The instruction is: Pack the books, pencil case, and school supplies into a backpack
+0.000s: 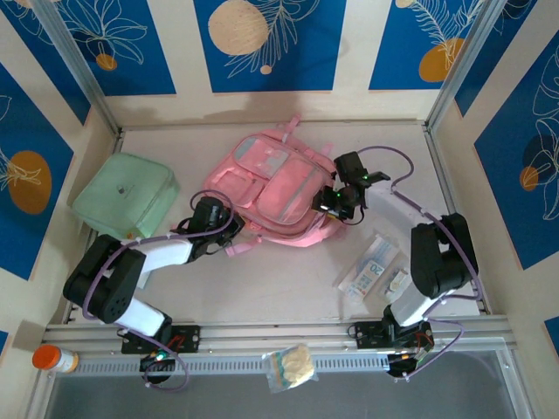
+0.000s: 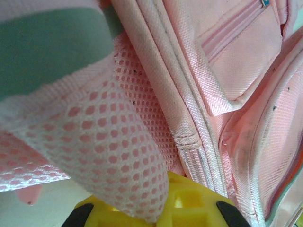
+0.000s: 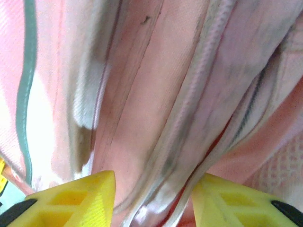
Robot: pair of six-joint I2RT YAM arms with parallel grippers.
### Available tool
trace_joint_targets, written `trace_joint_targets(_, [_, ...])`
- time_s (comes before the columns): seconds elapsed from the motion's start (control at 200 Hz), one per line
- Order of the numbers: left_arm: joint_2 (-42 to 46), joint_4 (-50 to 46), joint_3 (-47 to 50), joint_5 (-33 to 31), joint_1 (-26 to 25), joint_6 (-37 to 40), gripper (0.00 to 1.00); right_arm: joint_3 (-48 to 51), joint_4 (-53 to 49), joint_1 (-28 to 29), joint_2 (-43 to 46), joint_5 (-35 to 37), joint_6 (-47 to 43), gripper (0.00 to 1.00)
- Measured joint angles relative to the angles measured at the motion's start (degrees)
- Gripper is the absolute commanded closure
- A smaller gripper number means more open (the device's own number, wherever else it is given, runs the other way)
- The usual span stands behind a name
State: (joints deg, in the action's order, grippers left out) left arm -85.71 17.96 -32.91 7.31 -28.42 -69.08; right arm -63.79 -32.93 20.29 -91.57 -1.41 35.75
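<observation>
Backpack (image 1: 271, 196) lies mid-frame, likely steadied for opening. Left fingers (image 2: 189, 203) pinch its mesh strap (image 2: 118, 156) shut; right fingers (image 3: 75, 198) straddle the zip edge (image 3: 189, 118), grip unclear.

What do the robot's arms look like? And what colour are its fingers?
The left arm and the right arm look alike. Each has chunky black joints with smooth white tube sections between them. A thin lilac cable loops along each one. The fingers are bright yellow plastic wedges with cut-out hollows, and there are black parts behind them.
</observation>
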Motion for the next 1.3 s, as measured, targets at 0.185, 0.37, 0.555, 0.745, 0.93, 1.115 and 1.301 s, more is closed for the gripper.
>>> trace_joint_targets(0.185, [0.07, 2.12, 0.90, 0.02, -0.28, -1.88, 1.00, 3.56, -3.15, 9.05, 8.94, 4.66, 0.74, 0.53])
trace_joint_targets(0.37, [0.07, 4.90, 1.79, -0.39, -2.16, -4.31, 1.00, 5.42, -4.42, 22.29, 12.68, 8.90, 4.85, 0.58])
trace_joint_targets(0.555, [0.07, 6.56, 1.79, -0.46, -4.76, -5.66, 1.00, 5.25, -2.12, 32.02, 8.46, 13.90, 10.16, 0.66])
trace_joint_targets(0.745, [0.59, 6.49, 1.79, -1.44, -6.16, -5.92, 1.00, 1.84, 1.70, 36.20, -0.52, 20.57, 13.27, 0.70])
trace_joint_targets(0.93, [1.75, 6.36, 1.77, -1.97, -6.38, -5.88, 1.00, -0.74, 4.04, 36.48, -4.92, 25.53, 16.06, 0.64])
trace_joint_targets(1.115, [1.84, 6.36, 1.77, -2.69, -6.69, -5.90, 1.00, -6.80, 1.42, 36.37, -9.35, 29.75, 22.53, 0.62])
trace_joint_targets(1.301, [1.86, 6.36, 1.77, -3.21, -6.97, -5.90, 1.00, -10.49, -3.17, 36.61, -12.22, 33.44, 28.37, 0.65])
